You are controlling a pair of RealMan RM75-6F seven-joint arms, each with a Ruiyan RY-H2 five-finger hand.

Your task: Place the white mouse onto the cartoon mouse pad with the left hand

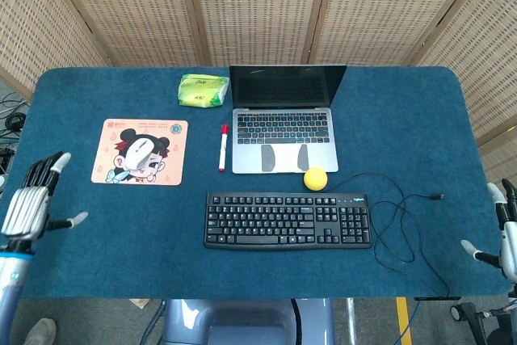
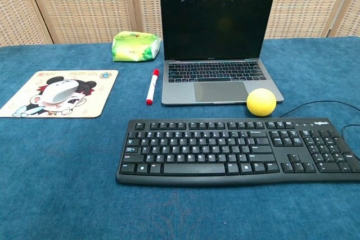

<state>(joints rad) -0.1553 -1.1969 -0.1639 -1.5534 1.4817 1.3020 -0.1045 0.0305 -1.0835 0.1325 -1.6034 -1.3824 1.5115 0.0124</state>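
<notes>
Overhead first, head view: white mouse (image 1: 145, 151) sits on the cartoon mouse pad (image 1: 173, 172), roughly mid-pad over the printed face, on the left part of the blue table (image 1: 404, 103). Left robot hand (image 1: 29, 202) is at the table's near-left edge, well apart from mouse and pad, nearer the camera and further left; fingers spread, thumb out to the side, holding nothing. Right robot hand (image 1: 501, 236) shows only partly at the far right frame edge, off the table's near-right corner; what shows of its fingers is apart, nothing in them. Rest of the table: green packet (image 1: 203, 90) at the back, laptop (image 1: 283, 115) open beside it, red-capped marker (image 1: 223, 147) between pad and laptop, yellow ball (image 1: 315, 178) just in front of the laptop's right corner, black keyboard (image 1: 287, 220) nearer the front w/ its cable (image 1: 404, 216) looping off to the right. Chest view: neither robot hand visible. White mouse (image 2: 58, 90) rests flat on the cartoon mouse pad (image 2: 95, 102), towards its left-centre. Marker (image 2: 151, 86) lies right of the pad, not touching it; green packet (image 2: 135, 46) behind; laptop (image 2: 216, 43) w/ dark screen; yellow ball (image 2: 261, 102) touching or just beside the laptop's front right corner, can't tell which; keyboard (image 2: 236, 151) in front.
</notes>
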